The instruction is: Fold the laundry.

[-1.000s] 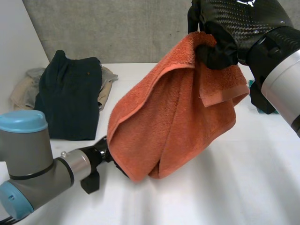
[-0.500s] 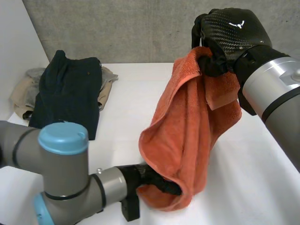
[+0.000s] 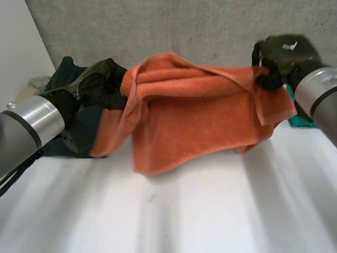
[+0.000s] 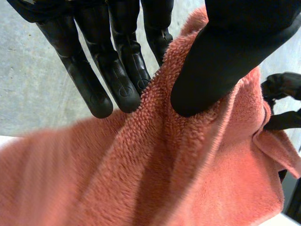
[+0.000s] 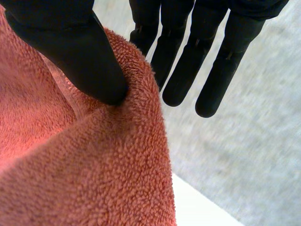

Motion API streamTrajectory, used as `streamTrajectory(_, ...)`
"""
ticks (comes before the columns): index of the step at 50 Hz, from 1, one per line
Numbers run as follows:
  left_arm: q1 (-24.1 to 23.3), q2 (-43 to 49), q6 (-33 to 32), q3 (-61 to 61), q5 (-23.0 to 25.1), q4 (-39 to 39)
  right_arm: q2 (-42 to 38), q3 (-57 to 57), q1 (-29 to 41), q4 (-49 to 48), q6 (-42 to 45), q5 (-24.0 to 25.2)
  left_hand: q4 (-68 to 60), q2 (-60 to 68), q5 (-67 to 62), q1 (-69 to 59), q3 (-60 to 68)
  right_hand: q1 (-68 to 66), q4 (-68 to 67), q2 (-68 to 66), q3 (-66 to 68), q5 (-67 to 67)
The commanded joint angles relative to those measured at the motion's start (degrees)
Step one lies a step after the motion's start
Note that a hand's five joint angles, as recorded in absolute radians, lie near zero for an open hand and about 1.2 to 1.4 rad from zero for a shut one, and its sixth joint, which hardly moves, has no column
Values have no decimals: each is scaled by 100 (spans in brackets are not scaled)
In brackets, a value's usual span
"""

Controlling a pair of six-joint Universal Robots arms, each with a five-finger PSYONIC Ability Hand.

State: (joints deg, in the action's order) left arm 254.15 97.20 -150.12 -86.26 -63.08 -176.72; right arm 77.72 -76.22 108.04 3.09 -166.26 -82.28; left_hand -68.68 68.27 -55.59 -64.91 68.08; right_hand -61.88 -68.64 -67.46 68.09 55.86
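An orange towel (image 3: 195, 116) hangs above the white table (image 3: 210, 211), stretched sideways between both hands. My left hand (image 3: 102, 84) holds its left top corner. In the left wrist view the thumb of my left hand (image 4: 221, 61) presses the towel (image 4: 188, 179) against the fingers (image 4: 117, 70). My right hand (image 3: 279, 60) holds the right top corner. In the right wrist view the thumb of my right hand (image 5: 66, 42) pinches the towel's edge (image 5: 94, 165) against the fingers (image 5: 188, 70). The towel's lower edge droops near the table.
A dark garment (image 3: 60, 74) on a pile of pale clothes (image 3: 34, 84) lies at the back left, behind my left arm. Something teal (image 3: 300, 122) sits at the right by my right arm. A grey wall (image 3: 158, 26) stands behind the table.
My left hand rose from low under the towel to the upper left and closed on a corner. The right hand moved right, and the hanging towel now stretches wide between both hands.
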Motion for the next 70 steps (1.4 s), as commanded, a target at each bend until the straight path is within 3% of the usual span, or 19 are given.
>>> streamTrajectory(1,-620,922,-1474,364,-669,165,-1320,265,-90,7,453,54,-1132,1173,-1441,-1509,1192,-1812,-1136,-1254,1191,1414)
streamTrajectory(2,-830,1315,-1920,521,-992,95,-1469,317,-99,-1,523,63,-1132,1173,-1441,-1509,1192,-1812,-1136,-1254,1191,1414)
streamTrajectory(8,-1297,2680,-3180,1374,-1803,-64,-2593,817,-81,-334,1156,-217,-1132,1173,-1441,-1509,1192,-1812,-1136,-1254,1191,1414)
streamTrajectory(10,-1385,3022,-3478,1716,-1996,32,-2718,915,-81,-397,1166,-411,-1132,1173,-1441,-1509,1192,-893,-216,-334,272,495)
streamTrajectory(11,-1412,3094,-3506,1788,-2023,85,-2753,942,-73,-432,1131,-507,-734,775,-1043,-1111,795,14,691,573,-636,-412)
streamTrajectory(12,-1429,3121,-3506,1849,-2032,146,-2762,951,-73,-502,1035,-665,702,-661,393,325,-642,2122,2798,2680,-2743,-2520)
streamTrajectory(13,-1447,3121,-3498,1894,-2024,208,-2745,942,-64,-529,964,-736,2182,-2141,1873,1805,-2121,3075,3752,3634,-3697,-3473)
streamTrajectory(14,-1456,3069,-3454,1911,-2006,322,-2710,942,-64,-546,894,-789,4445,-4404,4136,4068,-4384,3634,4311,4193,-4256,-4032)
streamTrajectory(15,-1447,3016,-3427,1894,-2015,375,-2658,924,-64,-555,806,-824,5417,-5376,5108,5039,-5356,3873,4550,4432,-4494,-4271)
streamTrajectory(21,-1184,2191,-3357,1429,-2050,384,-1885,521,-125,-503,401,-816,5868,-5827,5559,5491,-5808,4801,5477,5359,-5422,-5199)
streamTrajectory(27,-674,908,-3348,314,-1892,103,-1042,-85,-257,-126,708,-676,5868,-5827,5559,5491,-5808,4700,5377,5259,-5322,-5098)
streamTrajectory(35,-243,-60,-3436,-1391,-1409,-169,-758,-867,-345,412,796,-333,5714,-5673,5405,5337,-5653,4010,4687,4569,-4631,-4408)
streamTrajectory(42,90,-140,-3857,-2430,-1093,-766,-1162,-1325,-319,-781,1059,-130,5561,-5520,5252,5184,-5501,3339,4015,3897,-3960,-3737)
streamTrajectory(52,205,-8,-3788,-2597,-969,-908,-2322,-957,-266,-2066,1851,-473,5494,-5453,5185,5117,-5433,3102,3779,3661,-3724,-3501)
streamTrajectory(56,109,71,-3577,-2571,-978,-916,-2718,-650,-231,-2313,1948,-622,5494,-5453,5185,5117,-5433,1091,1767,1649,-1712,-1489)
streamTrajectory(58,47,115,-3515,-2571,-987,-925,-2754,-474,-222,-2374,1974,-640,5494,-5453,5185,5117,-5433,-1794,-1118,-1236,1173,1396)
streamTrajectory(64,-163,299,-3506,-2536,-1127,-1022,-2070,-543,-126,-2138,1817,-500,5494,-5453,5185,5117,-5433,-1812,-1136,-1254,1191,1414)
streamTrajectory(70,-278,536,-3515,-2439,-1373,-1189,-883,-711,59,-1409,1351,89,5494,-5453,5185,5117,-5433,-1812,-1136,-1254,1191,1414)
